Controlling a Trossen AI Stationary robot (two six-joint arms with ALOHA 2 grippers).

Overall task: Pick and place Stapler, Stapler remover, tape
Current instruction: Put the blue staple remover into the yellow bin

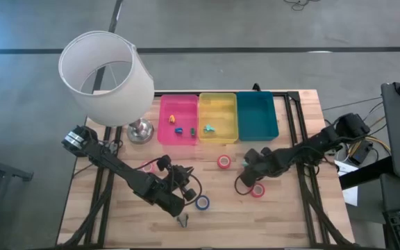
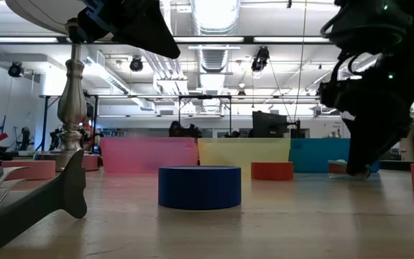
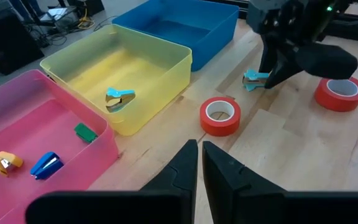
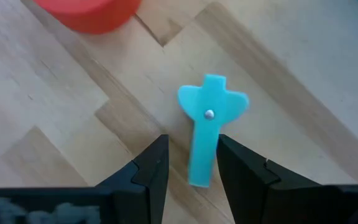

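A small cyan stapler remover [image 4: 207,124] lies flat on the wood. My right gripper [image 4: 192,163] is open and comes down over it, one finger on each side of its narrow end [image 4: 201,174]. From the left wrist view the remover [image 3: 253,79] sticks out beside that gripper [image 3: 272,70]. Two red tape rolls [image 1: 223,162] [image 1: 257,189], a blue roll [image 1: 202,202] and a pink roll [image 1: 148,167] rest flat on the table. My left gripper [image 3: 199,163] is shut and empty, near the table's middle [image 1: 179,177]. My right gripper comes from above, pointing down, with its fingers [image 4: 241,168] along either side of the cyan remover's narrow end [image 4: 201,174]. One finger stands right against the remover's edge; I cannot tell whether it touches. The remover lies flat on the table.
Pink [image 1: 178,118], yellow [image 1: 217,117] and blue [image 1: 257,115] trays line the far side. The pink tray holds small blue, orange and green pieces, and the yellow one a cyan piece [image 3: 118,98]. A lamp [image 1: 106,73] stands far left. A grey tool [image 1: 182,221] lies at the near edge.
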